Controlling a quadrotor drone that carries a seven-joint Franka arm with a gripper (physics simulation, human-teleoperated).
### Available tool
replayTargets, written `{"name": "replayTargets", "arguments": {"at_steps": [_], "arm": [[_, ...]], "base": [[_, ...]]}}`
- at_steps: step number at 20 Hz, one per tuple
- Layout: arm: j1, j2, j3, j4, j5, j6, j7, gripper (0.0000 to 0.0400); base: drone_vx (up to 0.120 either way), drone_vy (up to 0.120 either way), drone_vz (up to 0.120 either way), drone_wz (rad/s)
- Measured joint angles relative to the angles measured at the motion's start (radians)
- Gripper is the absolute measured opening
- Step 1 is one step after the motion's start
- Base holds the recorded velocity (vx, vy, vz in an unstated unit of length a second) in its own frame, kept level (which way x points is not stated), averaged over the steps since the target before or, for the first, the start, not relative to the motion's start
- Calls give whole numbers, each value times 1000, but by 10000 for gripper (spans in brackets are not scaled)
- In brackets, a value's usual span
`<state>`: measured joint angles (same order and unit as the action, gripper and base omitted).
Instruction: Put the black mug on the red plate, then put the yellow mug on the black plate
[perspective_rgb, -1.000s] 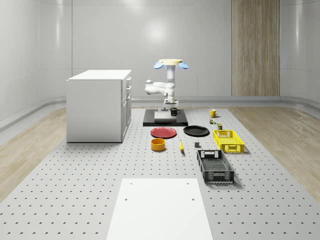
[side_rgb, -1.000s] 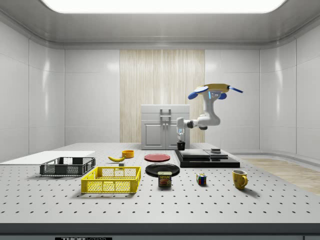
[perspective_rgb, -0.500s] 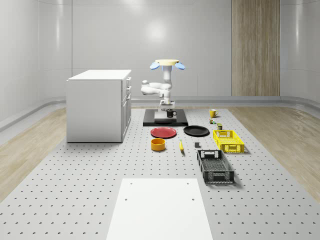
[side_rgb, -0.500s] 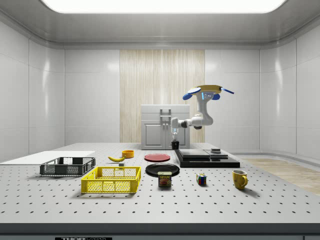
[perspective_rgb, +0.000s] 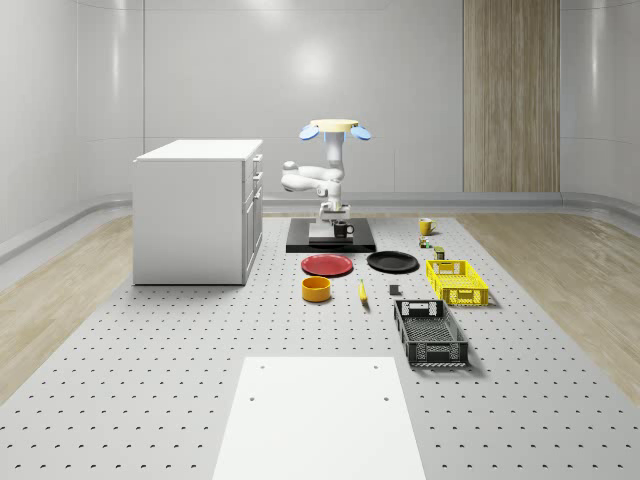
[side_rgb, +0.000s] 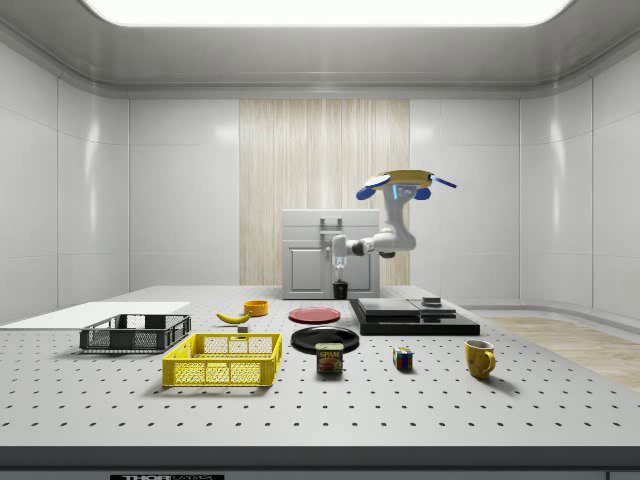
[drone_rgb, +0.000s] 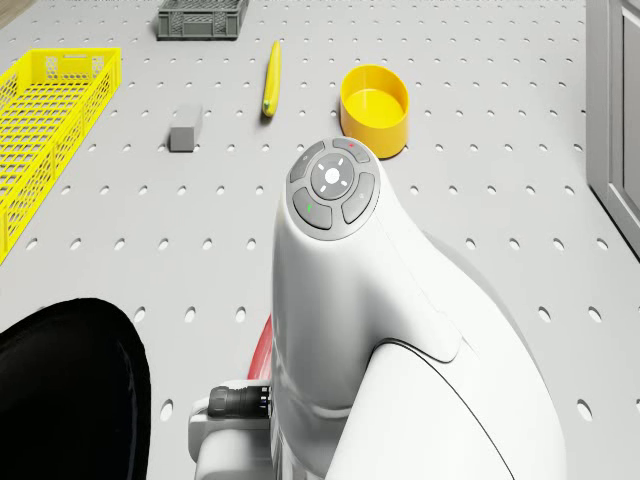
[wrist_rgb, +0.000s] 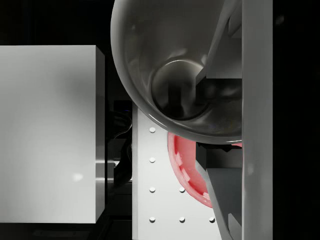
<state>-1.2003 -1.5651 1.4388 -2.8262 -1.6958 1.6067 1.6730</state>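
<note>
**Black mug in carry, short of red plate**

Black mug (side_rgb: 340, 290) held off the desk, fingers (wrist_rgb: 227, 35) clamped across the rim wall, one inside the cup and one outside per the wrist view. Hanging upright under the gripper (perspective_rgb: 335, 222), handle toward the whole-scene view's right. Located over the front edge of the black platform (perspective_rgb: 331, 243), just behind the red plate (perspective_rgb: 327, 265); part of the plate's rim visible past the mug in the wrist view.

Handling, as a judgement: rigid, glazed-looking, so slick; light enough for a wall pinch, but off-centre grip invites swing or rotation about the finger line. Rim-wall hold fine for a short carry; keep it vertical, set down gently, chip risk on a hard plate contact.

Drone (side_rgb: 394, 183) hovering above the platform, arm reaching forward and down toward the plates. Black plate (perspective_rgb: 392, 262) just beside the red one, bare. Yellow mug (perspective_rgb: 425, 226) upright on the desk (perspective_rgb: 150, 380), well apart toward the whole-scene view's right, untouched.

Clutter past the plates: yellow bowl (drone_rgb: 374, 106), banana (drone_rgb: 270, 80), yellow crate (perspective_rgb: 456, 281), dark crate (perspective_rgb: 430, 333). Cabinet (perspective_rgb: 196, 212) alongside the platform. None in the direct line to the red plate.
</note>
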Motion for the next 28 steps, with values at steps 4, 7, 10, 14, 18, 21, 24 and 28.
{"name": "replayTargets", "arguments": {"at_steps": [4, 7, 10, 14, 18, 21, 24, 28], "arm": [[-1, -4, 0, 0, 2, 4, 0, 110], [-1, -7, 1, 0, 3, 6, 1, 110], [-1, -9, 1, 0, 4, 9, 1, 110], [-2, -13, 1, 0, 5, 12, 1, 110], [-2, -15, 1, 0, 6, 14, 2, 110], [7, -18, 2, 1, 7, 17, -8, 110], [34, -21, 2, 2, 9, 20, -36, 110], [80, -26, 3, 8, 11, 25, -88, 110]], "base": [[120, -30, 0, 0], [120, -67, 0, 0], [120, 0, 0, 0], [120, 0, 0, 0], [120, 0, 0, 0], [27, 0, 0, 0], [0, 0, 0, 0], [0, 0, 0, 0]]}}
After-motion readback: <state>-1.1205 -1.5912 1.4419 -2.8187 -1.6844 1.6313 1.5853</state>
